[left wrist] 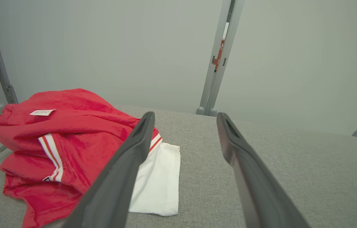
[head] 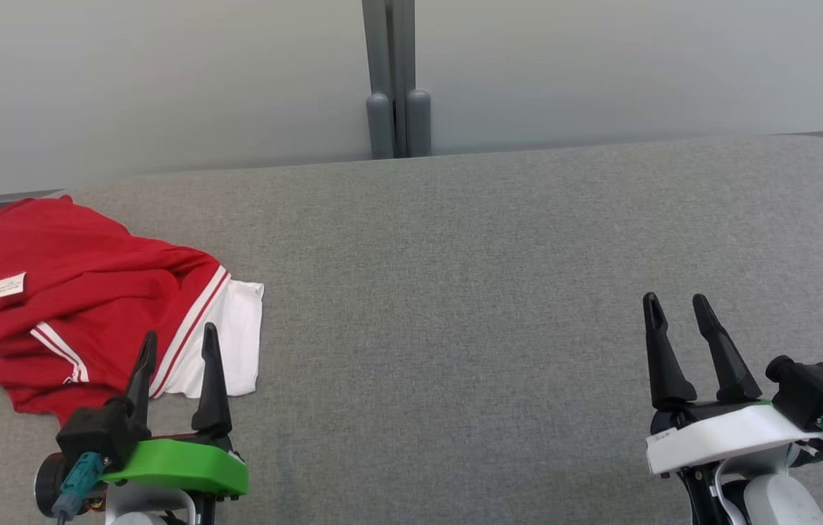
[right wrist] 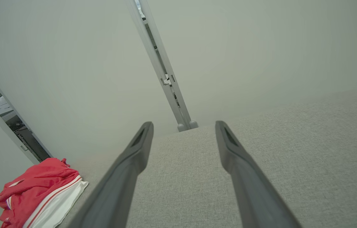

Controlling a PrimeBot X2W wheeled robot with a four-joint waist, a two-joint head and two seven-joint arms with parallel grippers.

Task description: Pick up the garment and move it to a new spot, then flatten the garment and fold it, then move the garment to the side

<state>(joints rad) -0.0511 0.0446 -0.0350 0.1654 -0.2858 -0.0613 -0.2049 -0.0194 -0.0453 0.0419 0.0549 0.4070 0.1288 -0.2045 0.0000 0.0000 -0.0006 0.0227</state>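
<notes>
Here, a crumpled red garment with white stripes and a white panel lies heaped at the left end of the grey cloth-covered bench, reaching towards the far left corner, with a small white label showing on top. The left gripper hovers by the near left edge, its two dark fingers spread wide and holding nothing. Their tips are over the garment's near side, and they do not touch the cloth. The right gripper hangs near the near right corner, well apart from the garment, fingers likewise wide apart and empty above bare bench. Behind the far edge stands a pale grey wall, split by a grey upright post.
</notes>
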